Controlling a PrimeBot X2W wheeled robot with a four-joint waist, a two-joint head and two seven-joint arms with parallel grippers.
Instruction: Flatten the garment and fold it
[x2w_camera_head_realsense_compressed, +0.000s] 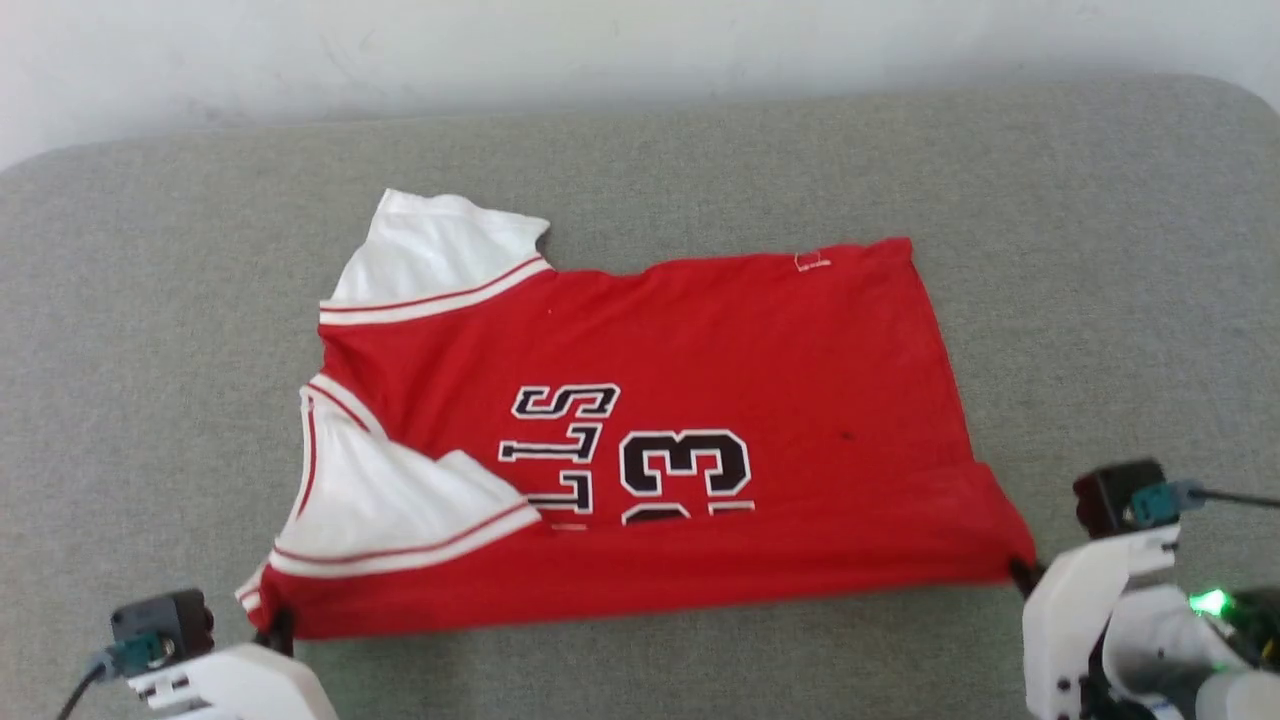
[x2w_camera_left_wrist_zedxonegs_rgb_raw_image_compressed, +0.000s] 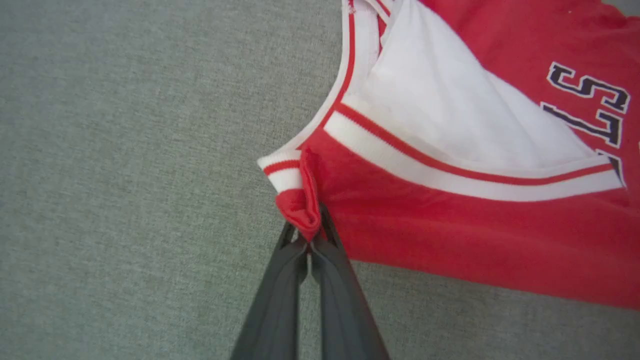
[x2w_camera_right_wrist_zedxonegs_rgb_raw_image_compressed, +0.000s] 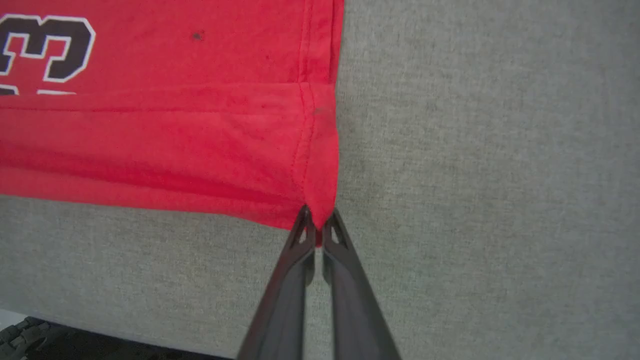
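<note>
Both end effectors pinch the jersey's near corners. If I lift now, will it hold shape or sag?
Likely floppy: the jersey bunches where the left end effector pinches it. Probably sags mid-span toward the right end effector. Seems light; thin layers lie flat.

Grey fabric surface (x2w_camera_head_realsense_compressed: 700, 150), pale wall (x2w_camera_head_realsense_compressed: 500, 50)

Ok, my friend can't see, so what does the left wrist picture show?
Two long dark fingers of the left gripper pinch a bunched corner of the red basketball shirt with white striped-trim sleeves, which lies on a grey fabric surface.
</note>
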